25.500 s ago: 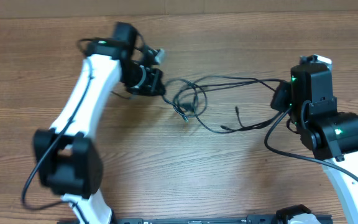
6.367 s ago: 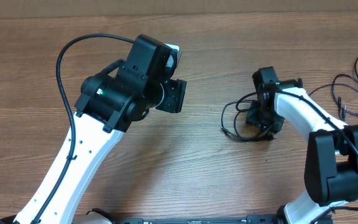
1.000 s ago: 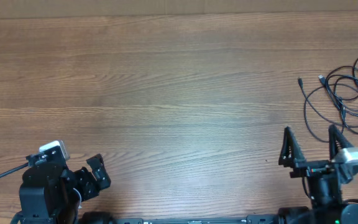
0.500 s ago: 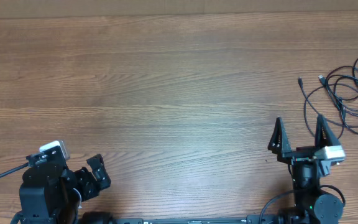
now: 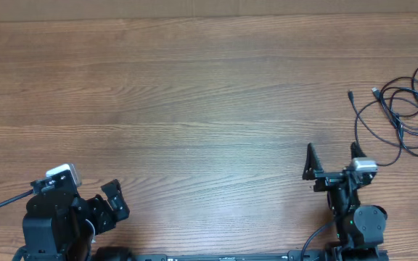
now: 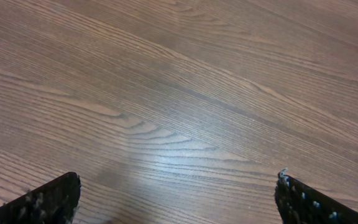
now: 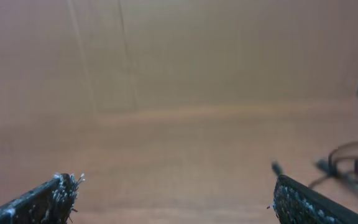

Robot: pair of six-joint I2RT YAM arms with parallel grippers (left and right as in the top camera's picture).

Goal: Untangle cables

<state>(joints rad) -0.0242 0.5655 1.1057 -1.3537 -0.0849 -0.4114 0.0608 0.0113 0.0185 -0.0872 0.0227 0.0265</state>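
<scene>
Eyeing those thin black cables [image 5: 399, 125] looped at the frame's right edge on the brown wooden surface [image 5: 194, 109]: light, floppy, so I'd pinch near a plug end. Both left fingers [image 6: 48, 202] and right fingers [image 7: 42, 199] gape wide, empty.

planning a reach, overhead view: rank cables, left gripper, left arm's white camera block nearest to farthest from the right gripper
From the right gripper:
1. cables, close by on its right, farther up the table.
2. left gripper, across the table, left near edge.
3. white camera block, slightly farther left.
</scene>
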